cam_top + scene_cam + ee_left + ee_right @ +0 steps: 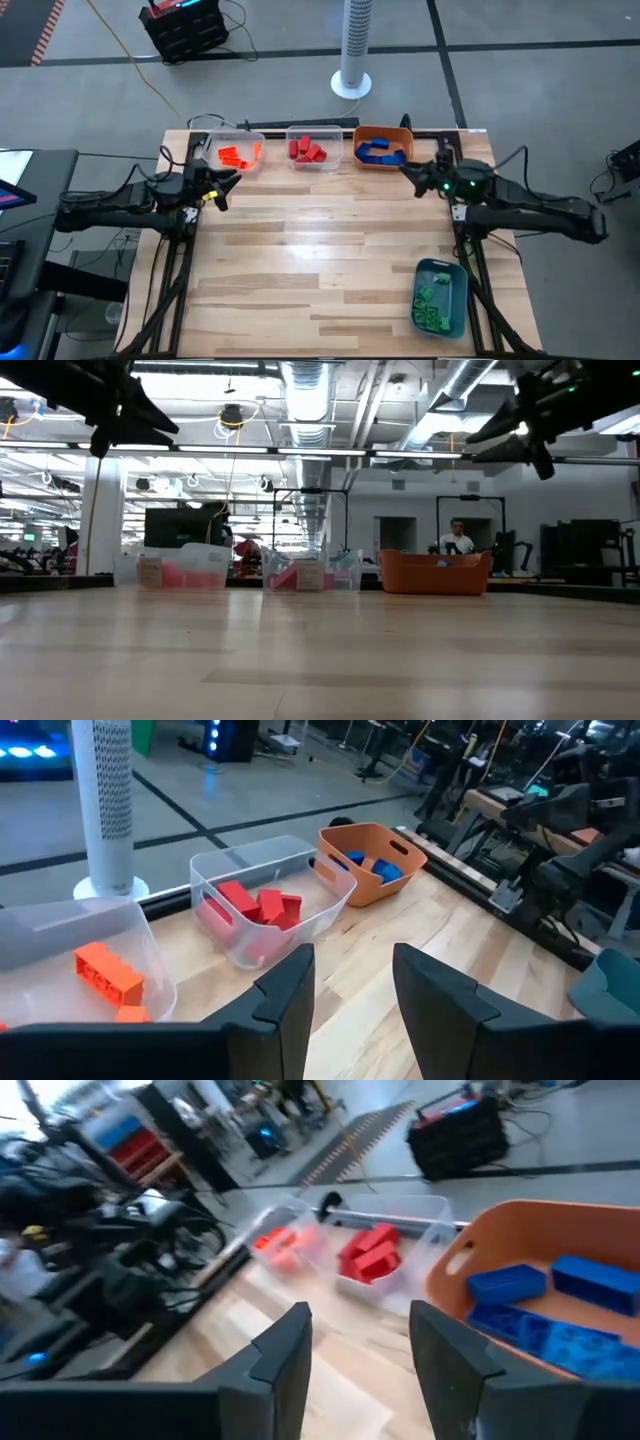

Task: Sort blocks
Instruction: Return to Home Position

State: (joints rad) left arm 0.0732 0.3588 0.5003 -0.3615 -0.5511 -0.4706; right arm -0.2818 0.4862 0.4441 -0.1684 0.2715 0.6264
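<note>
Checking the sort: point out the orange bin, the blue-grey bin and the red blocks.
orange bin (380,131): high view, far rim.
blue-grey bin (463,290): high view, right wall.
red blocks (307,151): high view, middle of the pile.

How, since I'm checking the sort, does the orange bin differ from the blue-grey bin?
Contents: the orange bin holds blue blocks; the blue-grey bin holds green blocks.
Place: the orange bin ends the row along the table's far edge; the blue-grey bin sits alone near the opposite edge, on the right arm's side.
Shared: each holds one colour, and the left gripper and right gripper, both open, touch neither.
</note>
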